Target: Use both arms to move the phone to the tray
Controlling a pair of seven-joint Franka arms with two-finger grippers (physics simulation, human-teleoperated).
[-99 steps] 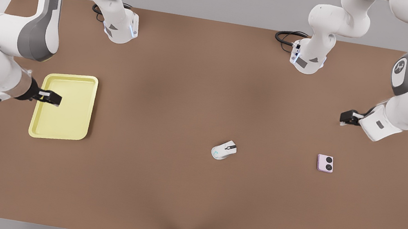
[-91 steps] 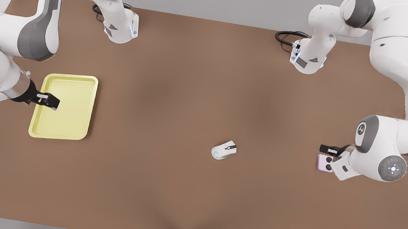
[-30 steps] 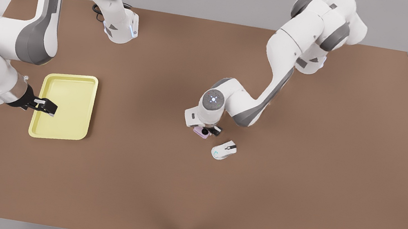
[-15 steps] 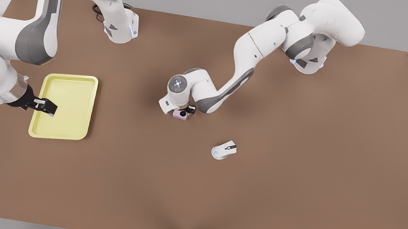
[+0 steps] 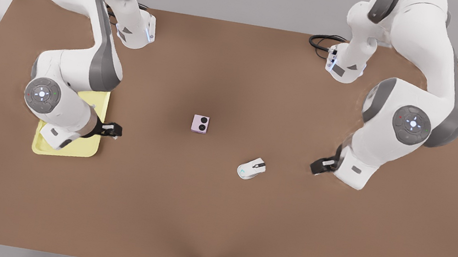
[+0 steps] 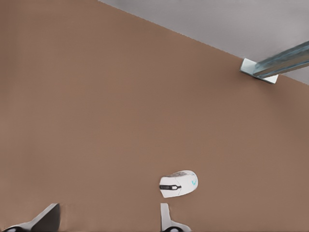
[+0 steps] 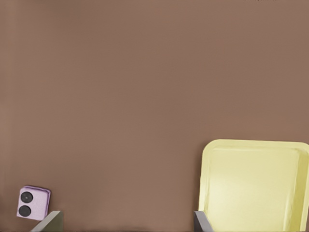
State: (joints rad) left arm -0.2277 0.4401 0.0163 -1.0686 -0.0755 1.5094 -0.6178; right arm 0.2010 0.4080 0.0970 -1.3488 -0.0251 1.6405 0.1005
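**Mid-bench: phone loose, both jaws empty**

On the bench, the phone [image 5: 200,124] lies flat, well clear of the tray [image 5: 67,150]. The right gripper [image 5: 113,130] hangs at the tray's edge with its jaws wide open and empty. The phone lies toward the front view's right of it. The left gripper [image 5: 317,166] is also open and empty, beyond the computer mouse [image 5: 251,168]. The right arm is nearer, so it likely picks. The phone is nearly square, with no clear long axis.
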